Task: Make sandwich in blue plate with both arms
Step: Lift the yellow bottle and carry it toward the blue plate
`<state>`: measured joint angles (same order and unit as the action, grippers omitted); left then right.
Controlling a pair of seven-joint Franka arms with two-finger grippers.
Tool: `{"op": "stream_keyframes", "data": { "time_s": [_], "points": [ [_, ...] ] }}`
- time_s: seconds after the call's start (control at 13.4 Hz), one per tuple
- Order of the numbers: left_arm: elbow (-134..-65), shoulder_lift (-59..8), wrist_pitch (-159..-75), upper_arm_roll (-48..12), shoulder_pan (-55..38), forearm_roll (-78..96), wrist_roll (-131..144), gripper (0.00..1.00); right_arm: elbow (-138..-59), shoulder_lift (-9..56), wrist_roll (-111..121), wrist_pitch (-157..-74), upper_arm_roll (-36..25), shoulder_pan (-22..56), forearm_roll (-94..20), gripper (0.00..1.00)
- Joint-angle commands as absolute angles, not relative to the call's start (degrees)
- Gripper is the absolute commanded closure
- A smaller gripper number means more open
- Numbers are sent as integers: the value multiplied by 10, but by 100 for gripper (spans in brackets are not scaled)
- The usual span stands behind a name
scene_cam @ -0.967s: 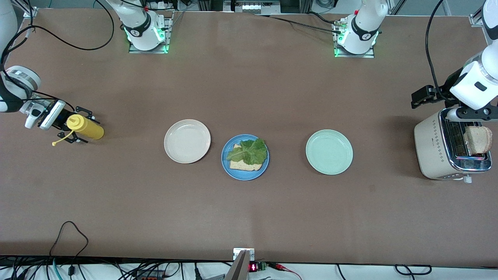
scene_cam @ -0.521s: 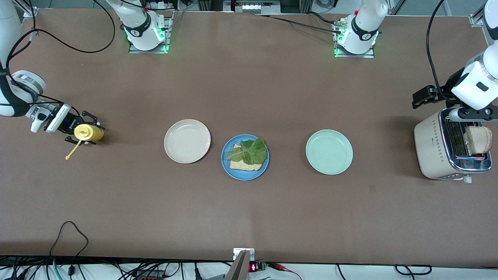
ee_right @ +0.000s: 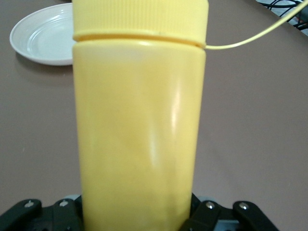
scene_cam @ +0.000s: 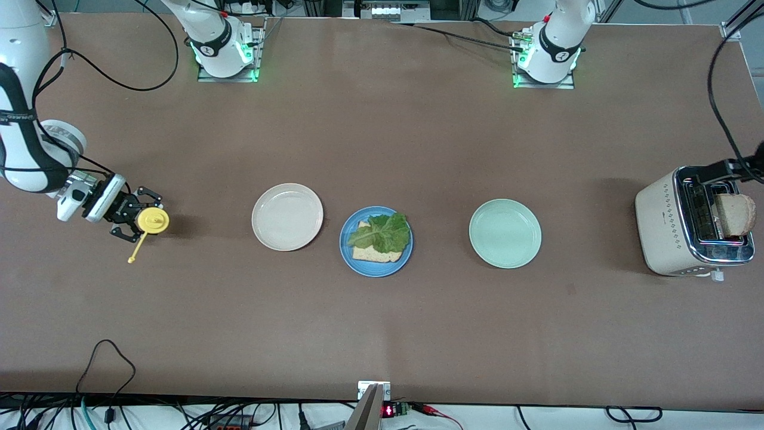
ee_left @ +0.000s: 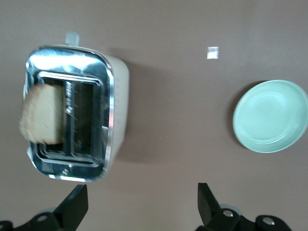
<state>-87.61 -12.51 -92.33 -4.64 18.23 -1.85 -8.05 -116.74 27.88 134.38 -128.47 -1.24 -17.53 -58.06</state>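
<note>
Two fingers of the right gripper (scene_cam: 138, 220) clamp the yellow squeeze bottle (scene_cam: 152, 220), upright at the right arm's end of the desk; keep it vertical en route to the blue plate (scene_cam: 348, 248), where toast and lettuce (scene_cam: 382, 233) wait. Left gripper (ee_left: 139, 204) hangs wide over the toaster (scene_cam: 662, 230), bread slice (scene_cam: 735, 214) unpicked.

Brown table (scene_cam: 382, 334), cables at edge (scene_cam: 107, 358)

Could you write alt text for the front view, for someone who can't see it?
The right claw grips a yellow squeeze bottle at its end of a brown table. Mid-table, a blue plate holds toast topped with lettuce, between a cream plate and a green plate; a toaster holds bread.
</note>
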Motion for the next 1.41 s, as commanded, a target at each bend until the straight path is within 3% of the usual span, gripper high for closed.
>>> {"op": "stream_keyframes", "data": {
  "time_s": [0.0,0.22,0.52,0.89,1.34],
  "points": [
    [-814,-195,-941,-53,227,-27,-193,0,-1185,203,1206,-1313,-11,-121,-507,100],
    [-814,-216,-1014,-53,254,-77,-272,0,-1184,156,1009,-1321,-10,-51,-391,100],
    [-814,-245,-1023,-54,295,-69,-331,2,-1184,115,735,-1336,26,15,-236,100],
    [-834,-262,-1022,-54,321,-64,-367,18,-1177,114,391,-1337,152,35,5,100],
    [-845,-269,-1016,-57,335,-26,-374,25,-1170,159,236,-1335,154,133,143,100]
  ]
}}
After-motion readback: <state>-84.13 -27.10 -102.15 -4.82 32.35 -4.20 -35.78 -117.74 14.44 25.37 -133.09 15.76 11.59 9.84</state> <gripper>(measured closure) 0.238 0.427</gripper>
